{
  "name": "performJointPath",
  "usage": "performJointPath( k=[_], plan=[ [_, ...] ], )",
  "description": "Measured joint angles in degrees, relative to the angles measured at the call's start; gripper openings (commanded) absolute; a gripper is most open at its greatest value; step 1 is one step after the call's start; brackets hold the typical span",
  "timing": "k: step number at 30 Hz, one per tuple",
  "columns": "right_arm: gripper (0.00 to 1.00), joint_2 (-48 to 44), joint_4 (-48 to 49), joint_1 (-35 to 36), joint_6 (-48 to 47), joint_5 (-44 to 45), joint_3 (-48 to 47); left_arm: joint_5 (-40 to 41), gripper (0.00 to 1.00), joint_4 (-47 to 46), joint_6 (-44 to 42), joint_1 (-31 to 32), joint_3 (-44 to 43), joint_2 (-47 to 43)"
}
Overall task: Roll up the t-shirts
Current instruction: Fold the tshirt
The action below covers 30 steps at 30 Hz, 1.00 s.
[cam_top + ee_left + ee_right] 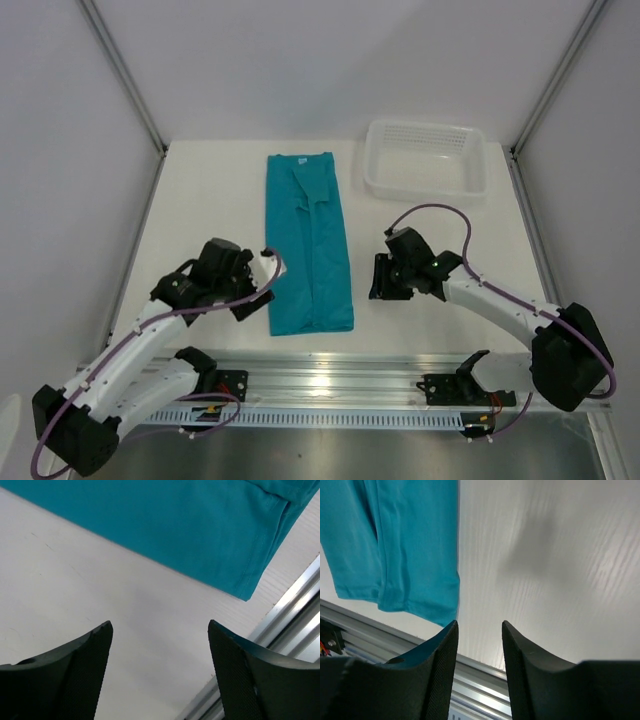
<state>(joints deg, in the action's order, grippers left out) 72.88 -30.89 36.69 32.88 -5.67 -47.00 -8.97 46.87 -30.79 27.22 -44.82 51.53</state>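
The folded teal fabric t-shirt (310, 245) lies unrolled, so bring your empty wide-spread left gripper (159, 627) and narrowly parted right gripper (480, 625) onto its near hem.

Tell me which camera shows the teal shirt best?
Top external: the t-shirt lies there whole, folded into a long strip. The left wrist view catches only a corner; the right wrist view, only its near end.

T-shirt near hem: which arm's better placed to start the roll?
Left, marginally. The left gripper sits right beside the t-shirt edge, jaws wide open. The right gripper stands further off, jaws narrower. Both flank the near hem, so probably both join.
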Motion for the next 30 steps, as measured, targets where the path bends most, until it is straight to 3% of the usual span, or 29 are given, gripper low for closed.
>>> performJointPath(
  k=[5,9,21,30],
  plan=[
    [0.39,4.70,3.50,5.35,2.25,-0.26,1.07,1.40,0.78,-4.52,-4.83,4.50,11.39,-11.98],
    [0.39,8.00,6.54,8.48,4.52,-0.35,1.73,-0.15,0.74,-7.67,-13.29,5.70,16.90,-16.50],
    [0.39,15.19,12.94,10.88,7.19,-2.91,3.06,-7.93,0.76,-11.41,-34.75,12.96,19.98,-2.67],
    [0.34,14.86,19.76,12.63,11.69,-5.77,6.12,-8.83,0.70,-10.93,-42.07,14.29,20.37,2.56]
  ],
)
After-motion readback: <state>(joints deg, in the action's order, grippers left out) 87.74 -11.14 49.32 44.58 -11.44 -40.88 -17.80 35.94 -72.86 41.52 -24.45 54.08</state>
